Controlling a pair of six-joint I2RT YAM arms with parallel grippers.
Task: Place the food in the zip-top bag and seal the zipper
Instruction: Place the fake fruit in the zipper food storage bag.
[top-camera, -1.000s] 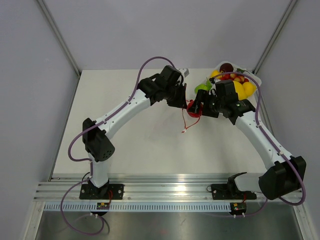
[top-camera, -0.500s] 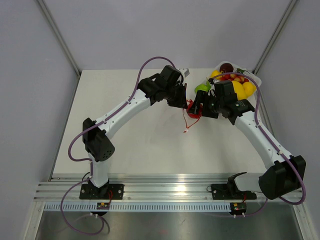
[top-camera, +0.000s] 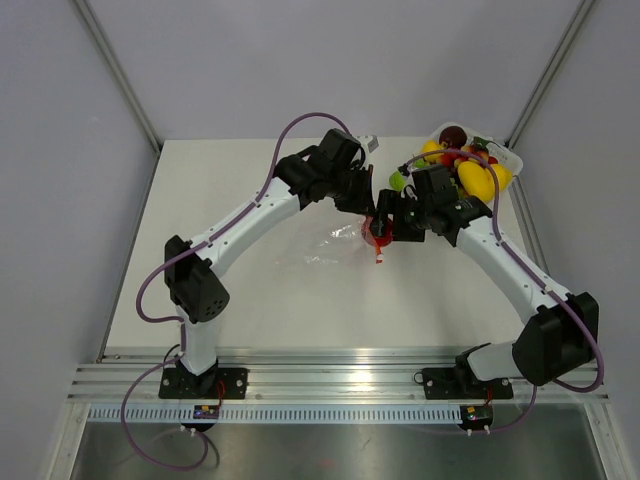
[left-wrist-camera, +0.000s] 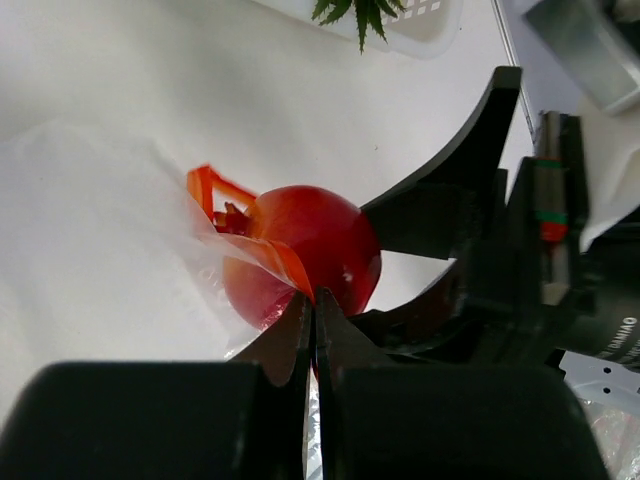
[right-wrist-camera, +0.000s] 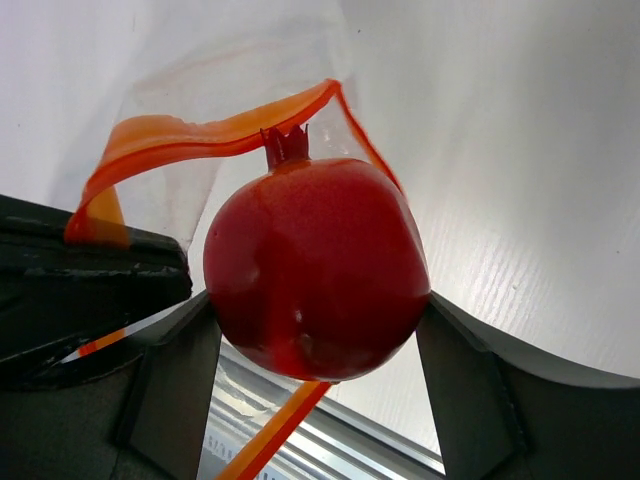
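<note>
The left arm (top-camera: 245, 215) and right arm (top-camera: 505, 265) angled inward toward twelve o'clock, left gripper (left-wrist-camera: 314, 305) pinching the zipper (right-wrist-camera: 200, 135), right gripper (right-wrist-camera: 315, 300) clamping a red fruit (right-wrist-camera: 315, 265).

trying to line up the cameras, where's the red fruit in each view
Top: red fruit just right of centre.
Left wrist: mid-frame.
Right wrist: fills the middle.
Shared landmark: the bag right beside it.

White tray (top-camera: 508, 155) at pale table's (top-camera: 250, 290) far-right corner, metal rail (top-camera: 330, 365) nearside
</note>
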